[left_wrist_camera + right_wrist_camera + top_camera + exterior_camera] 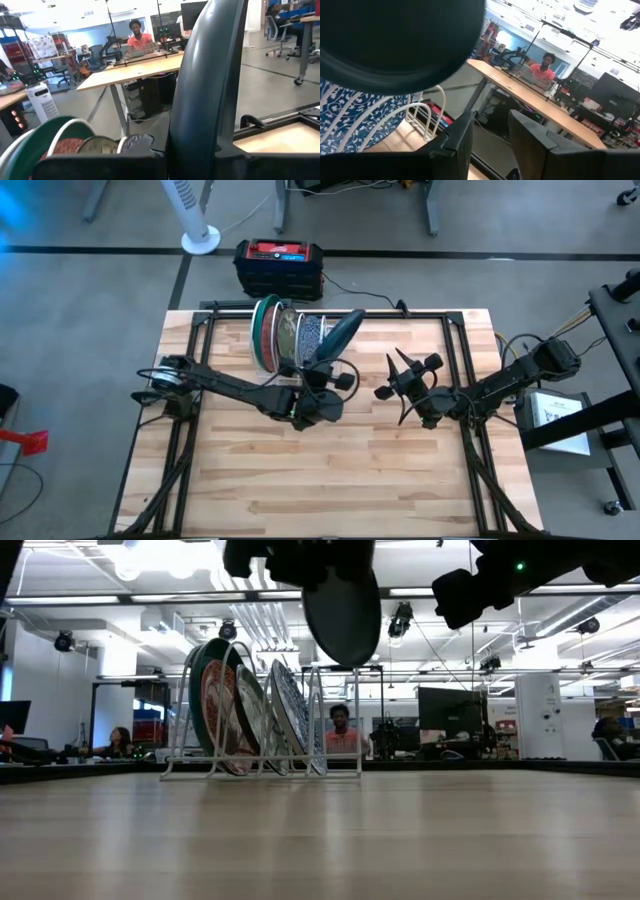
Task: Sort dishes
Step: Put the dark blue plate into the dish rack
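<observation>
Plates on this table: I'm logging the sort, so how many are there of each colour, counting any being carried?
Dark green: 2, the green rack plate and the held green plate in the left gripper
Red-pink patterned plate: 1
Greyish-brown plate: 1
Blue patterned plate: 1
Total: 5

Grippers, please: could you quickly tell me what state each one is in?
Left gripper: shut on the dark green plate, held above the rack.
Right gripper: open, holding nothing.
</observation>
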Robot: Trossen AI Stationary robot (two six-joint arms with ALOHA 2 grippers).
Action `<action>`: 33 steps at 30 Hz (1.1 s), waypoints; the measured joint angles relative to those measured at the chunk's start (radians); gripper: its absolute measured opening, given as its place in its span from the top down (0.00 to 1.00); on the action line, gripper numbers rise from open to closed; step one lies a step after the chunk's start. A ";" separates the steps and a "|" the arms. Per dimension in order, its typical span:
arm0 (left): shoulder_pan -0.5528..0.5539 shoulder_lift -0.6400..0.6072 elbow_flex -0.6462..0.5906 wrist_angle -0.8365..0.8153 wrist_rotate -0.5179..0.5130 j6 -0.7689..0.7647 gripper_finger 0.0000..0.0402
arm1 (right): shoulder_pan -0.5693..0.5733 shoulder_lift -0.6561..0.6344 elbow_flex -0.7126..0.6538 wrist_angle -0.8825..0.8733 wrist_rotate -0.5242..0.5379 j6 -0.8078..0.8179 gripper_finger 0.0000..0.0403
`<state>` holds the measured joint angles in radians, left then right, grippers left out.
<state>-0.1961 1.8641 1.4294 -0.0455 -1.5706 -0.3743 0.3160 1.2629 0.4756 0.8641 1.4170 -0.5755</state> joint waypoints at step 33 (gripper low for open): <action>0.083 0.042 0.082 -0.090 -0.008 -0.018 0.94 | 0.009 0.000 -0.019 0.000 0.007 0.027 0.71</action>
<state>-0.1127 1.9058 1.5116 -0.1357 -1.5785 -0.3921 0.3252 1.2633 0.4568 0.8639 1.4244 -0.5488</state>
